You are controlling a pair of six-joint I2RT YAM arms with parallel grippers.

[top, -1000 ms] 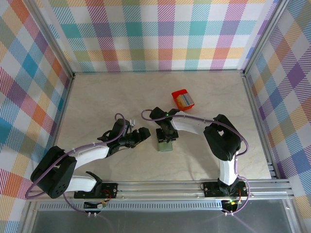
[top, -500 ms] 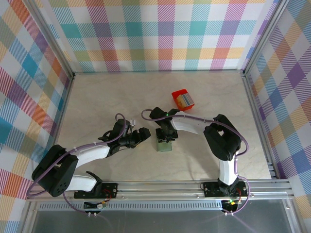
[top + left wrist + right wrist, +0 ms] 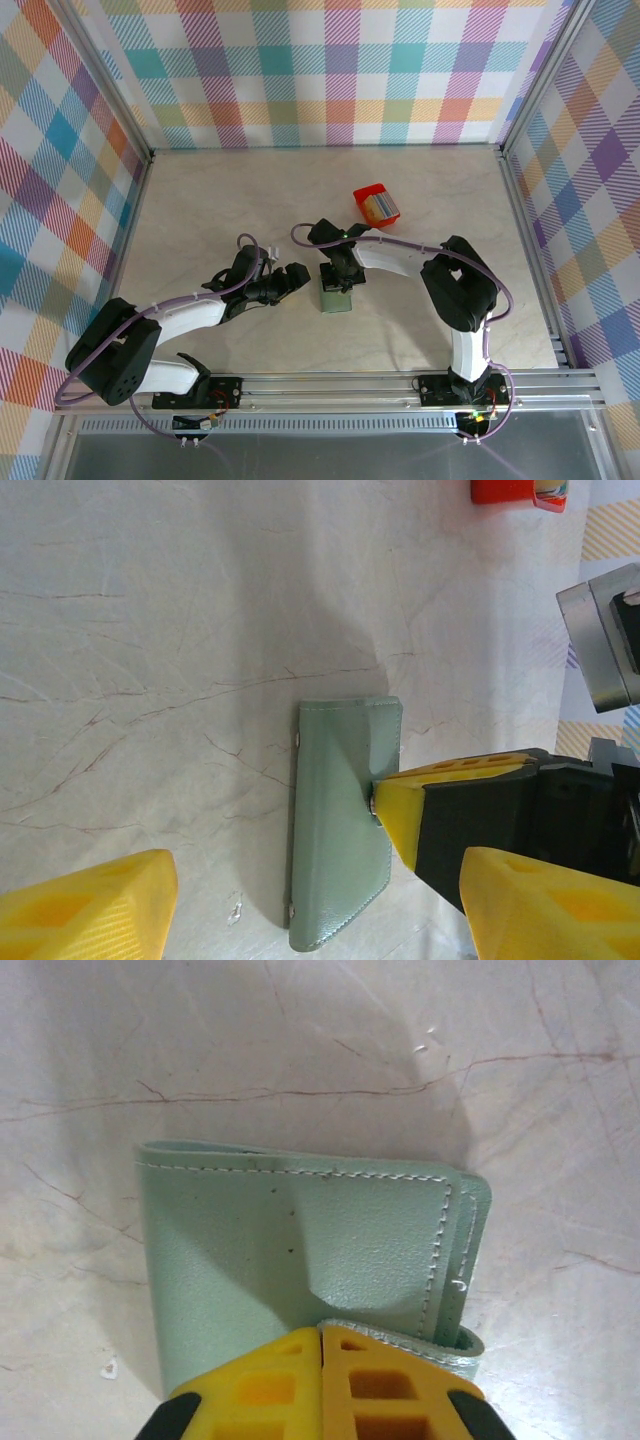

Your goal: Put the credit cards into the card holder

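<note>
The card holder (image 3: 337, 298) is a pale grey-green wallet lying folded on the table just right of centre; it also appears as the card holder (image 3: 340, 850) and the card holder (image 3: 290, 1250). My right gripper (image 3: 340, 283) comes down on it from the far side. Its yellow fingers (image 3: 260, 1385) are pressed together at the tip of the wallet's tab (image 3: 400, 1340), which is lifted slightly. My left gripper (image 3: 293, 280) hovers just left of the wallet, open, its fingertips (image 3: 90, 910) short of the wallet's left side. Thin coloured credit cards (image 3: 382, 208) stand in a small red box.
The small red box (image 3: 376, 203) sits behind and to the right of the wallet, and its edge shows as the red box (image 3: 510, 490). Checked walls and metal rails enclose the marbled table (image 3: 220, 200).
The right gripper's fingers have closed together on the wallet's tab. Both arms and the wallet stay where they were.
</note>
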